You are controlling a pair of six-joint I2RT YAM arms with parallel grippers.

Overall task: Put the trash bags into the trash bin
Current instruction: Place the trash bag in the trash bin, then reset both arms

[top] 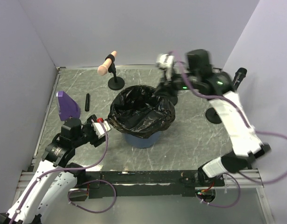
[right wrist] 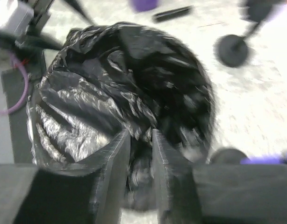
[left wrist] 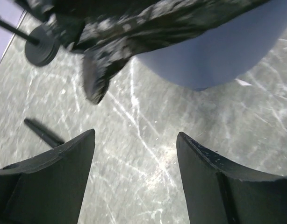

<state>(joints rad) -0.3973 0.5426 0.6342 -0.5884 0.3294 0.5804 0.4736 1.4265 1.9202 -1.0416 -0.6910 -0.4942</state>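
The blue trash bin [top: 143, 139] stands mid-table with a black trash bag [top: 141, 112] spread over its rim and down inside it. My left gripper [top: 102, 126] sits low at the bin's left side, just off the bag's edge. In the left wrist view this gripper [left wrist: 135, 140] is open over bare table, with the bin wall [left wrist: 227, 51] and hanging bag [left wrist: 134, 28] ahead. My right gripper [top: 168, 89] hangs at the bin's far right rim. In the blurred right wrist view its jaws [right wrist: 140, 135] stand a little apart over the crumpled bag [right wrist: 111, 70].
A small stand [top: 116, 84] with a peach-tipped rod is behind the bin. A black pen-like stick [top: 87, 101] and a purple object [top: 67, 105] lie at the left. Another black stand base [top: 213, 115] sits at the right. Walls enclose the table on three sides.
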